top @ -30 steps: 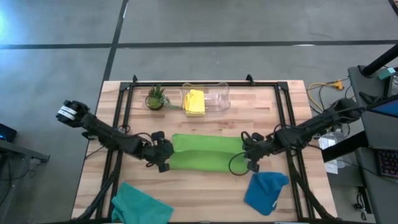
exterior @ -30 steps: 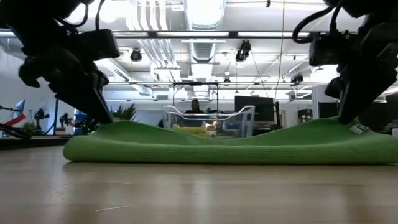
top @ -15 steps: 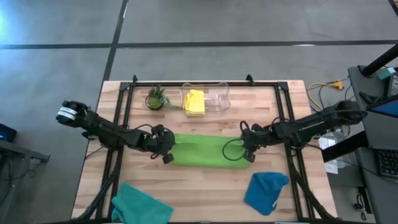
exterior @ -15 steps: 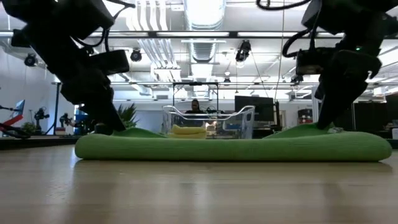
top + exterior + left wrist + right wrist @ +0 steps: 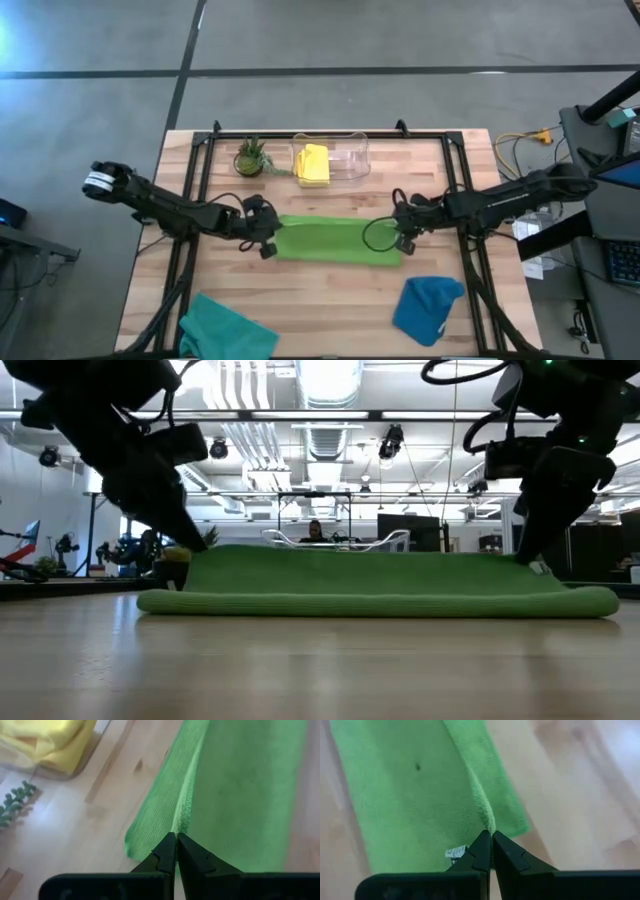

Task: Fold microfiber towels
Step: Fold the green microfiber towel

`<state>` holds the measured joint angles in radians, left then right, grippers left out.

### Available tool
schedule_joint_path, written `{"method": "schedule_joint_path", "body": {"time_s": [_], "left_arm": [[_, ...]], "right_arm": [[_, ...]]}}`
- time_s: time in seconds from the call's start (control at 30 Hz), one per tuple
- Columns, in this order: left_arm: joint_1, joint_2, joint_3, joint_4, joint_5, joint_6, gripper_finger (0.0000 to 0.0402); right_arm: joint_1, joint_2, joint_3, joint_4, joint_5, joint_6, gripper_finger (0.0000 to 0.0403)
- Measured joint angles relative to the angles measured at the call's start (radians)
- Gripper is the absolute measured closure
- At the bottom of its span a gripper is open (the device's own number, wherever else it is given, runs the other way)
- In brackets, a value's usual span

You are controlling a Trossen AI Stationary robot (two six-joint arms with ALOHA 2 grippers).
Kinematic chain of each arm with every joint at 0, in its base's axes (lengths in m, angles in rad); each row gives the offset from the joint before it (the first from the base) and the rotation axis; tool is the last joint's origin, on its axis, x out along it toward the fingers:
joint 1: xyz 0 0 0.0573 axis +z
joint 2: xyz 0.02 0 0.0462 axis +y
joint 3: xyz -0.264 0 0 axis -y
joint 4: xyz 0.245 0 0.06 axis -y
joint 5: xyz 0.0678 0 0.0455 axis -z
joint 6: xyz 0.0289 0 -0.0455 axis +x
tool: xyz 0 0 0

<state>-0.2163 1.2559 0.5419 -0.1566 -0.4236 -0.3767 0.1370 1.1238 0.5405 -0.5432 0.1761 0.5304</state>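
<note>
- Lime green towel (image 5: 325,241) lies stretched across the middle of the desk (image 5: 320,300), folded lengthwise into a long band.
- Left gripper (image 5: 266,233) is down at the band's left end, jaws pressed together on the top layer's edge, the cloth running right up between the tips in the left wrist view (image 5: 172,851).
- Right gripper (image 5: 400,233) sits at the opposite end, jaws likewise pinching the upper edge; a small white label (image 5: 454,852) shows on the cloth just beside them.
- From desk height, both ends of the upper layer are lifted at the grippers while the fold below rests flat on the wood (image 5: 380,590).
- Yellow towel (image 5: 314,163) lies folded inside the clear plastic bin (image 5: 350,160) at the far edge.
- Small potted plant (image 5: 250,157) stands just left of that bin.
- Teal towel (image 5: 225,328) is bunched at the near left corner of the desk.
- Blue towel (image 5: 428,307) lies rumpled at the near right, well apart from the green one.
- Beyond the desk, a person (image 5: 315,530) is in view far back in the room.
</note>
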Motion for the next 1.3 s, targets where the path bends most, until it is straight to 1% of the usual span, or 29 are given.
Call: {"method": "schedule_joint_path", "body": {"time_s": [0.1, 0.23, 0.43, 0.53, 0.63, 0.77, 0.93, 1.03, 1.13, 1.2, 1.3], "left_arm": [[0.005, 0.007, -0.026, 0.024, 0.0, -0.002, 0.0402], [0.023, 0.013, -0.058, 0.086, 0.0, -0.008, 0.0402], [0.068, 0.015, -0.059, 0.096, -0.02, -0.009, 0.0402], [0.089, 0.017, -0.06, 0.095, -0.027, -0.009, 0.0401], [0.103, 0.017, -0.059, 0.095, -0.027, -0.009, 0.0395], [0.116, 0.017, -0.059, 0.095, -0.032, -0.009, 0.0362], [0.129, 0.003, -0.059, 0.095, -0.059, -0.01, 0.0303], [0.143, -0.034, -0.059, 0.076, -0.055, -0.078, 0.0278], [0.156, -0.082, -0.059, 0.026, -0.005, -0.199, 0.0271], [0.162, -0.114, -0.06, -0.009, 0.06, -0.272, 0.027], [0.162, -0.158, -0.06, 0.002, 0.176, -0.298, 0.0269]], "right_arm": [[-0.011, -0.018, -0.013, 0.002, 0.009, 0.001, 0.0394], [-0.024, -0.011, -0.023, 0.004, 0.009, 0.013, 0.0394], [-0.03, 0.007, -0.024, 0.014, 0.009, 0.019, 0.0394], [-0.038, 0.018, -0.024, 0.025, 0.009, 0.041, 0.0386], [-0.057, 0.019, -0.024, 0.023, 0.014, 0.06, 0.037], [-0.092, 0.009, -0.024, 0.022, 0.06, 0.087, 0.034], [-0.135, -0.025, -0.002, 0.02, 0.064, 0.09, 0.03], [-0.138, -0.073, 0.008, 0.02, 0.064, 0.09, 0.0282], [-0.133, -0.145, 0.011, 0.023, 0.052, 0.09, 0.0271], [-0.125, -0.193, 0.011, 0.029, 0.022, 0.098, 0.0267], [-0.107, -0.259, 0.009, 0.046, -0.026, 0.117, 0.0267]]}}
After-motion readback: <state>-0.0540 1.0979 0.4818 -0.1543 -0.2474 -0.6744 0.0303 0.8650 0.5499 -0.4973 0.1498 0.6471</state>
